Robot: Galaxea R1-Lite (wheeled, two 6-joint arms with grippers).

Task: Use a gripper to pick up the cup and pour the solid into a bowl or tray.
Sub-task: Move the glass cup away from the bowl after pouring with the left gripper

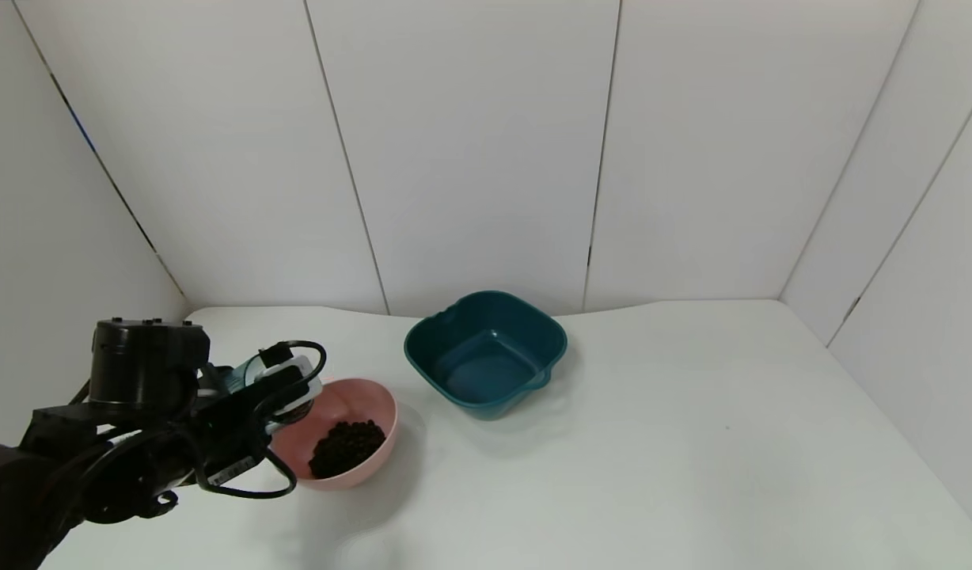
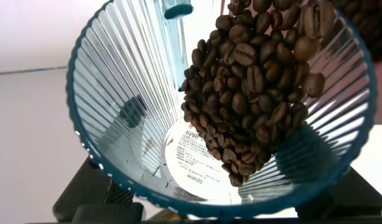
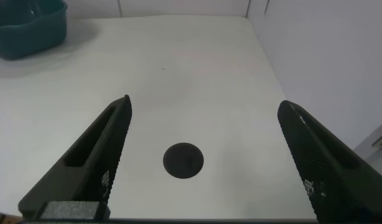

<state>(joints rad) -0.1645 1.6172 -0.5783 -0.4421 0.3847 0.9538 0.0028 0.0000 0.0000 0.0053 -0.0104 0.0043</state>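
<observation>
My left gripper (image 1: 284, 389) is shut on the ribbed blue-grey cup (image 1: 244, 374) and holds it tipped on its side over the left rim of the pink bowl (image 1: 381, 402). A heap of dark brown beans (image 1: 345, 445) lies in the bowl. In the left wrist view the cup (image 2: 116, 93) fills the frame, with more beans (image 2: 253, 93) lying along its lower side up to its rim. The cup hides the left fingertips. My right gripper (image 3: 204, 102) is open and empty above bare table, out of the head view.
A dark teal squarish basin (image 1: 486, 352) stands empty behind and to the right of the pink bowl; it also shows in the right wrist view (image 3: 23, 28). A small black round mark (image 3: 183, 160) is on the table under the right gripper. White walls enclose the table.
</observation>
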